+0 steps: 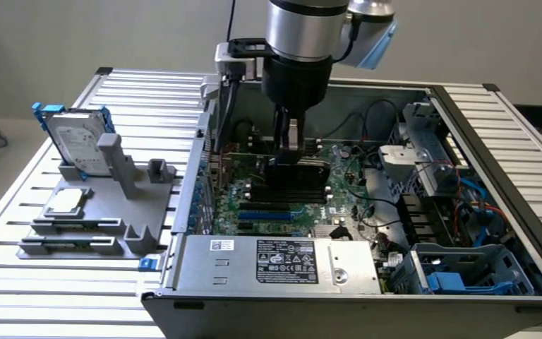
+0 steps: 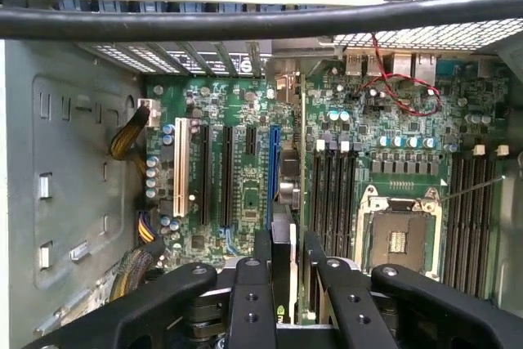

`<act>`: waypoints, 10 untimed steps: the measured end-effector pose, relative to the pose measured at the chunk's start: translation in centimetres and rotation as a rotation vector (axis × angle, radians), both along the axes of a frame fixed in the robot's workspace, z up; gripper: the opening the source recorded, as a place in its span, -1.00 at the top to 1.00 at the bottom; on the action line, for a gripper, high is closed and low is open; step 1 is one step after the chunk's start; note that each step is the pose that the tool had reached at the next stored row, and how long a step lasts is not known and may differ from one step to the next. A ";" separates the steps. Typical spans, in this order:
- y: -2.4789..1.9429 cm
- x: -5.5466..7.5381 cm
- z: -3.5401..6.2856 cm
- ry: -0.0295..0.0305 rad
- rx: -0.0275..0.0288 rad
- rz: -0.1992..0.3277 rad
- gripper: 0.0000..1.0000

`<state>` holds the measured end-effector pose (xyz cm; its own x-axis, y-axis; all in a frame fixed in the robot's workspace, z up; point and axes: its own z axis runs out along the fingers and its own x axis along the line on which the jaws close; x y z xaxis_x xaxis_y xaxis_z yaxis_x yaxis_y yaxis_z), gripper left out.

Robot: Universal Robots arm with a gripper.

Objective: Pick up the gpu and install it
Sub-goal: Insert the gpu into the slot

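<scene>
scene: an open computer case [image 1: 483, 134] lies on a slatted metal counter [image 1: 26, 282]; a robot arm reaches down into it.
claw [image 1: 291, 145]: narrow, pinching the gpu by its upper edge, one finger on each flat face.
gpu [image 1: 298, 178]: a thin card held on edge, black side showing, low over the green motherboard [image 1: 346, 191]; in the wrist view it sits close to the long blue slot [image 2: 270, 171]; i cannot tell whether it touches.
handling: likely light and stiff, but fragile; the smooth faces could slip.
where to hold: probably the top edge and flat sides, clear of the bottom contacts.
nearby: a hard drive [image 1: 75, 138] stands in a grey rack on the counter.
</scene>
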<state>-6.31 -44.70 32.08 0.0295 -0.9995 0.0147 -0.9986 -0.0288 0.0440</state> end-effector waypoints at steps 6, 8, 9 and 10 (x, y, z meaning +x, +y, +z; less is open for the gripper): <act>-0.41 -0.3 -0.86 -0.0009 -0.0002 0.000 0.47; -0.53 -0.3 -0.88 -0.0009 -0.0004 0.000 0.47; -0.58 -0.4 -0.95 -0.0010 -0.0002 0.000 0.47; -0.63 -0.4 -1.08 -0.0010 -0.0002 0.000 0.47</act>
